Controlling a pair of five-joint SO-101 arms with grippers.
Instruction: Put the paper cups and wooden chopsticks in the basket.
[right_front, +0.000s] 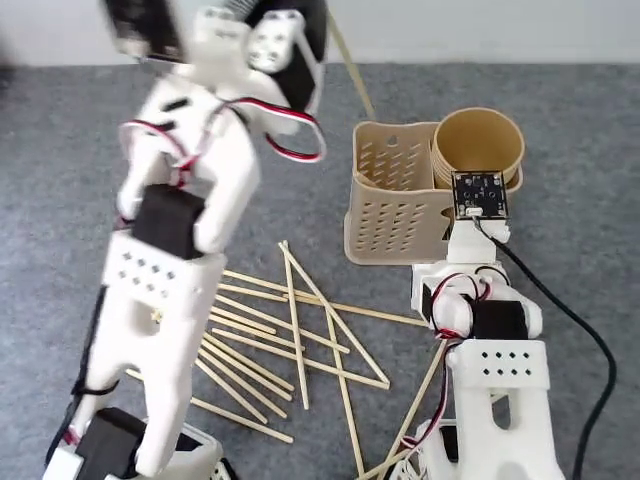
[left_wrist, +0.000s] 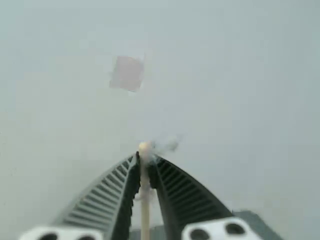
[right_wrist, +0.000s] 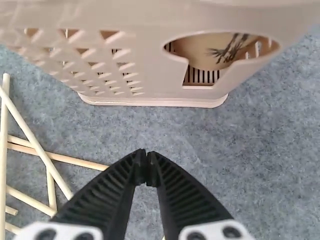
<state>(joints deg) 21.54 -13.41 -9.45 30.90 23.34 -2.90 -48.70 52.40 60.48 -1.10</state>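
L hand (left_wrist: 145, 157) clenched on chopstick (left_wrist: 145, 207) | R hand (right_wrist: 146, 159) clenched, empty | basket (right_front: 395, 215): cups (right_front: 480, 150)

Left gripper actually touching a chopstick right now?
Touching. The left wrist view shows the chopstick clamped in the left gripper, fingers pressed against both its sides, its tip poking just past them.

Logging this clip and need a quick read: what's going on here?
The left gripper is raised off the table and shut on one wooden chopstick. The right gripper is shut on nothing, low over the grey mat just in front of the basket. A stack of paper cups already sits in one basket compartment. Many loose chopsticks lie scattered on the mat between the arms, not yet collected.
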